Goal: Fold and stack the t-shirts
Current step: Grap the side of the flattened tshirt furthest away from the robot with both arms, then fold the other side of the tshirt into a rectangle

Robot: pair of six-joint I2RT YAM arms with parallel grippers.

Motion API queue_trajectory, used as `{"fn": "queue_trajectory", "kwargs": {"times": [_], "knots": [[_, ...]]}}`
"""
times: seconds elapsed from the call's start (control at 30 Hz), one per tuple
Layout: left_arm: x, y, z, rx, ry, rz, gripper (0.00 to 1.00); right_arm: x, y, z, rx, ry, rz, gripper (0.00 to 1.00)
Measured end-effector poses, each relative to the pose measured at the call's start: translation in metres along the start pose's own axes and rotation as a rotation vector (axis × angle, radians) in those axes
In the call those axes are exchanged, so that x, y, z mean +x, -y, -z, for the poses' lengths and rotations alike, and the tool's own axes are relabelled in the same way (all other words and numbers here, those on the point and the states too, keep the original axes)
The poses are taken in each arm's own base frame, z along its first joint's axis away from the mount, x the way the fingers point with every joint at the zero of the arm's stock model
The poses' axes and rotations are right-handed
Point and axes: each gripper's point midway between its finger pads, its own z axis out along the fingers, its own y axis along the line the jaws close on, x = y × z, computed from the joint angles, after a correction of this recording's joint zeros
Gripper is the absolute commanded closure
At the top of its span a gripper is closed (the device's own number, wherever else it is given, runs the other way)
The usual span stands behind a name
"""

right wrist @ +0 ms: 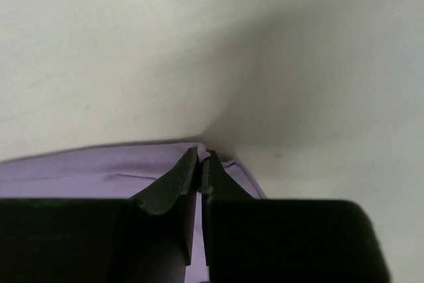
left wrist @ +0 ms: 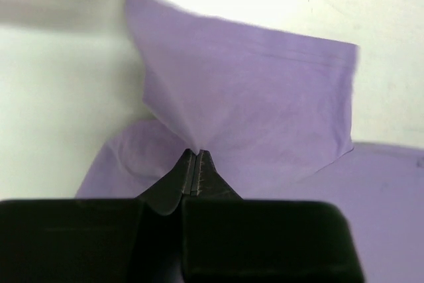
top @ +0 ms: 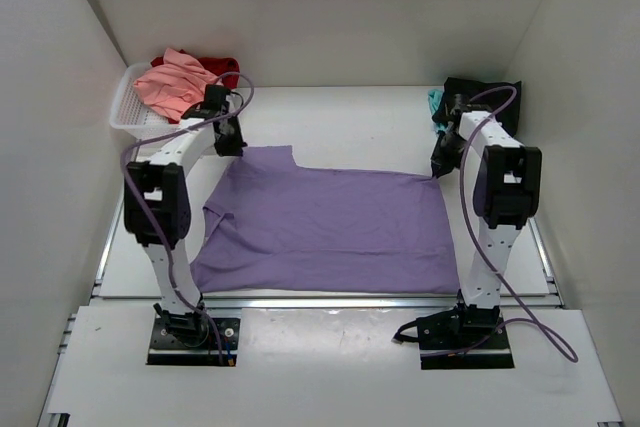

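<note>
Purple shirt [top: 330,232] spread on worktop [top: 350,117]. Left claw [left wrist: 197,156] pinches its sleeve side, right claw [right wrist: 203,156] its far-right corner. Light and limp, so it'll sag between your claws; take it by hems and corners.

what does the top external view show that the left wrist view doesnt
Only top external: the salmon-pink shirt and red shirt in the white basket, the black shirt and teal shirt far right, and the right gripper at the far right corner of the lavender shirt. Both: the left gripper, jaws shut on a raised pinch of cloth, and the lavender shirt on the white table.
</note>
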Motion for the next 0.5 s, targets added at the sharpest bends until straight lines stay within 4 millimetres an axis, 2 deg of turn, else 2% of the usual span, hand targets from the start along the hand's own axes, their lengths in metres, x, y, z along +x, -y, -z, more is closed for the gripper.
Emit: {"fn": "queue_trajectory", "kwargs": {"times": [0.17, 0.33, 0.4, 0.5], "knots": [[0.018, -0.007, 0.039, 0.029, 0.018, 0.033, 1.00, 0.013, 0.004, 0.030, -0.038, 0.037, 0.012, 1.00], [0.060, -0.006, 0.057, 0.036, -0.023, 0.008, 1.00, 0.032, 0.007, 0.059, -0.079, 0.090, 0.029, 1.00], [0.078, -0.009, 0.065, 0.040, -0.045, 0.004, 1.00, 0.046, 0.010, 0.066, -0.095, 0.099, 0.034, 1.00], [0.094, -0.020, 0.079, 0.029, -0.050, 0.015, 1.00, 0.068, 0.018, 0.070, -0.108, 0.090, 0.037, 1.00]]}}
